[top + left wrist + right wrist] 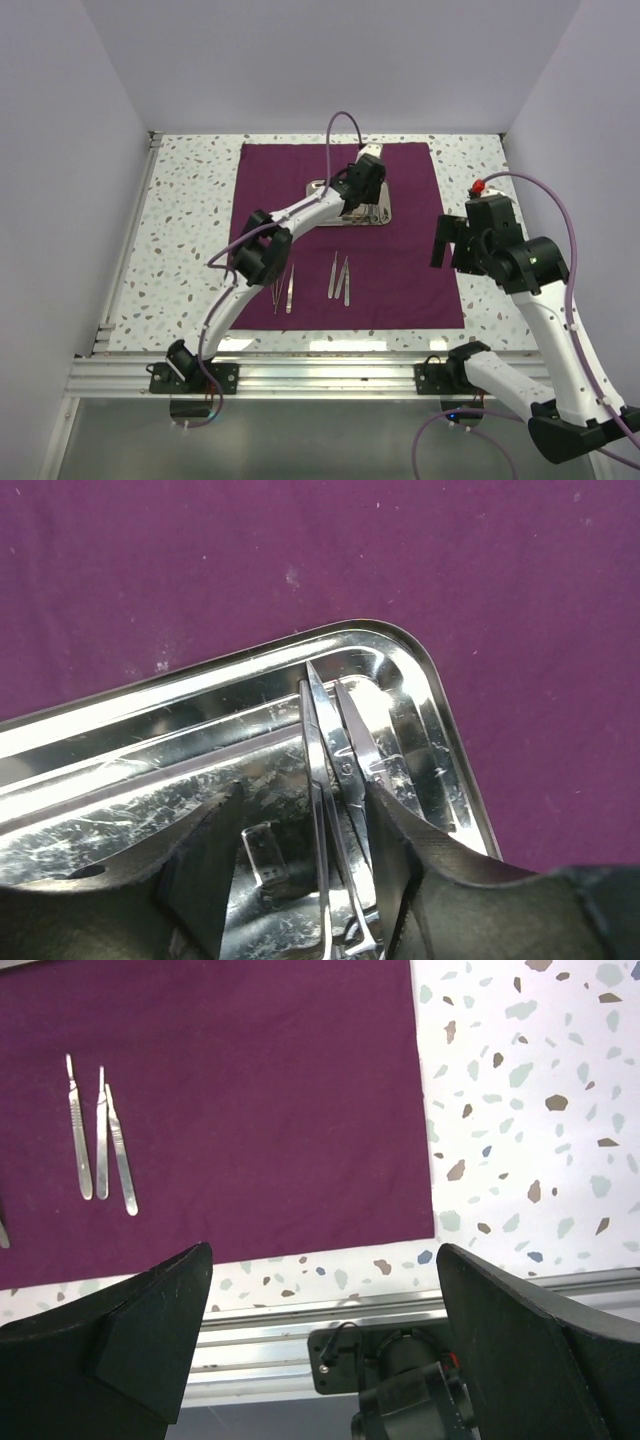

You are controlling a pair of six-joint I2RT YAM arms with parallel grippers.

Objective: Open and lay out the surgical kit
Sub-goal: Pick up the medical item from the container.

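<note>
The thin silver scissors (pixel 345 765) in the shiny rectangular steel tray (pixel 445 710) on the dark purple cloth (pixel 300 550) were straddled by the half-spread left fingers (pixel 205 870), the right fingers (pixel 150 1320) held wide apart, and could be flicked out if pinched off-centre.

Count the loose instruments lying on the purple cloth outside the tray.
5: three instruments clustered toward the near edge of the cloth, and a pair left of them beside the left arm. The arm may hide others; the tray holds more.
</note>
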